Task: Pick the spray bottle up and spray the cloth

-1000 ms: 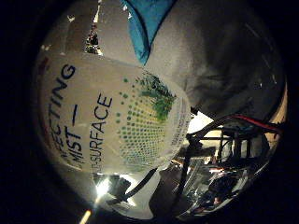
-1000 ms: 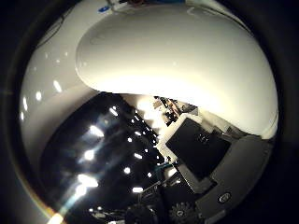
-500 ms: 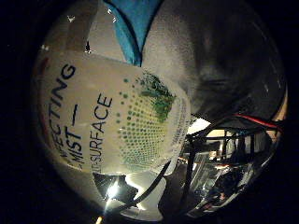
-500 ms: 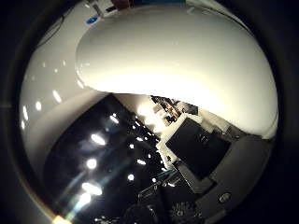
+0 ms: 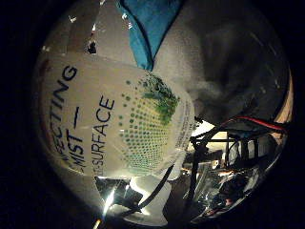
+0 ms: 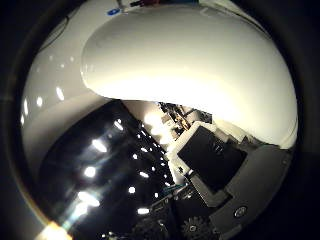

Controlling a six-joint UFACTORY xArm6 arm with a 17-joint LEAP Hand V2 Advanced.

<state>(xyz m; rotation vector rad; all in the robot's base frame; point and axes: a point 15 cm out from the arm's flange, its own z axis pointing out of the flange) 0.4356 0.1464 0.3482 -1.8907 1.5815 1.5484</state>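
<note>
Compared with a second ago, the blue cloth [image 5: 151,29] shows bigger at the top of the little finger side view, and the grey surface [image 5: 228,62] around it has shifted, so the camera has moved. The white plastic spray bottle [image 5: 114,124] with its green dotted label hasn't budged against the palm; it fills the left and middle of that view, right up close. In the thumb side view its smooth white body arcs across the top. The right hand [image 6: 235,190] shows as black and white parts at lower right, beside the bottle. Whether the fingers wrap it, can't tell. Contents of the bottle aren't visible.
</note>
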